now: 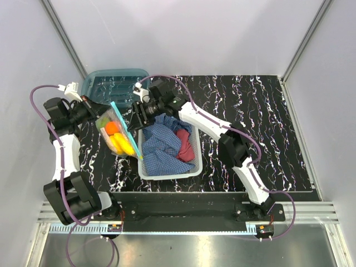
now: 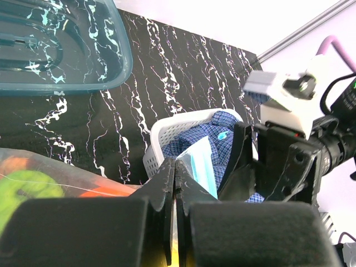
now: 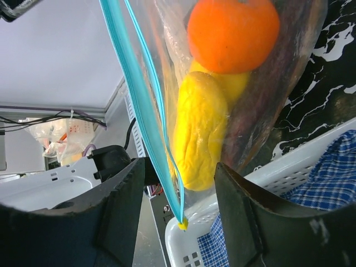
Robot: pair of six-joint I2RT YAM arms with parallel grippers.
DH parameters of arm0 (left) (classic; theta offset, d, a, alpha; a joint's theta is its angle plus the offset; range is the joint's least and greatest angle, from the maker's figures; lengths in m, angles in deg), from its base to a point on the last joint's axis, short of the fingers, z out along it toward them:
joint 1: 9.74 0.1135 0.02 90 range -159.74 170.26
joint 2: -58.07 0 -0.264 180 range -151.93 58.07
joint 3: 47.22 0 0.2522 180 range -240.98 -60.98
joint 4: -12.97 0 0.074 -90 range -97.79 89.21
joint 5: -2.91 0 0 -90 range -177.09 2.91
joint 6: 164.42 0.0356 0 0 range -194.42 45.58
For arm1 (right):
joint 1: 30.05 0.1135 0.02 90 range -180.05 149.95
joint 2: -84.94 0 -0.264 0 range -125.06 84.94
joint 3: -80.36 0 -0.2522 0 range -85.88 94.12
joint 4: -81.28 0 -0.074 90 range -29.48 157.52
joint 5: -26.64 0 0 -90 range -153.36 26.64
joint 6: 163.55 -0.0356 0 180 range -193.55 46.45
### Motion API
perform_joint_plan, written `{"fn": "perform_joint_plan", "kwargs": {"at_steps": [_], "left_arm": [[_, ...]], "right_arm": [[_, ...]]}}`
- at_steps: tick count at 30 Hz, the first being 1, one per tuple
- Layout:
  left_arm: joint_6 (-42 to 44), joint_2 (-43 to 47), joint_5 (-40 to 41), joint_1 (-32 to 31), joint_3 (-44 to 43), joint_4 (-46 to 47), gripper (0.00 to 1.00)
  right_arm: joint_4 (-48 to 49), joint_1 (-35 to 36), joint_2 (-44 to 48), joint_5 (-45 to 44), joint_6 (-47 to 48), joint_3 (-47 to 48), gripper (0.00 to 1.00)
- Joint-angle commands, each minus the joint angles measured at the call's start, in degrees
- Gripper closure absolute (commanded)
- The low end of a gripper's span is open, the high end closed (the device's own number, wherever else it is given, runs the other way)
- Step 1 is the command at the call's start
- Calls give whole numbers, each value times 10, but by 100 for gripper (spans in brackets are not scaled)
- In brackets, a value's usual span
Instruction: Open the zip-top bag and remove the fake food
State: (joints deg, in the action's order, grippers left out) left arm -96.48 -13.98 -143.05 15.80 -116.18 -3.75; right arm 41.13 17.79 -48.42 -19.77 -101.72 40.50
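Observation:
The zip-top bag (image 1: 118, 133) hangs tilted above the table, left of the basket, its teal zip strip (image 1: 127, 130) running diagonally. Inside it the fake food shows as an orange piece (image 3: 233, 30), a yellow piece (image 3: 200, 130) and a green piece (image 2: 19, 189). My left gripper (image 2: 175, 167) is shut on the bag's clear film at its upper left side (image 1: 100, 115). My right gripper (image 3: 181, 167) is open, its fingers standing on either side of the zip strip (image 3: 146, 105) without touching it. In the top view the right gripper (image 1: 136, 118) sits at the strip's upper half.
A white basket (image 1: 167, 173) holding blue checked cloth (image 1: 158, 142) and red cloth (image 1: 184, 146) stands just right of the bag. A teal translucent bin (image 1: 114, 83) lies at the back left. Grey walls close in the black marbled table (image 1: 250, 122).

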Motion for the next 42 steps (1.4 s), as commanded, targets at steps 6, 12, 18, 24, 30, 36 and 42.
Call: {"fn": "perform_joint_plan", "kwargs": {"at_steps": [6,12,18,24,30,36,42], "left_arm": [[4,15,-18,-2,-25,31,100],[7,14,-16,-1,-25,16,100],[8,8,-19,-2,-30,11,100],[-9,6,-10,-1,-35,6,100],[-42,51,243,-13,-53,-125,6],[-41,121,453,-85,-84,-269,2],[-56,167,479,-149,-45,-304,9]], "right_arm": [[9,1,1,31,7,36,53],[9,9,-16,33,13,37,55],[9,20,-35,34,11,49,56],[8,29,-62,35,-17,79,77],[-1,30,-51,-3,-94,119,100],[-8,30,-47,-19,-152,118,100],[-29,29,-49,-26,-155,124,100]]}}
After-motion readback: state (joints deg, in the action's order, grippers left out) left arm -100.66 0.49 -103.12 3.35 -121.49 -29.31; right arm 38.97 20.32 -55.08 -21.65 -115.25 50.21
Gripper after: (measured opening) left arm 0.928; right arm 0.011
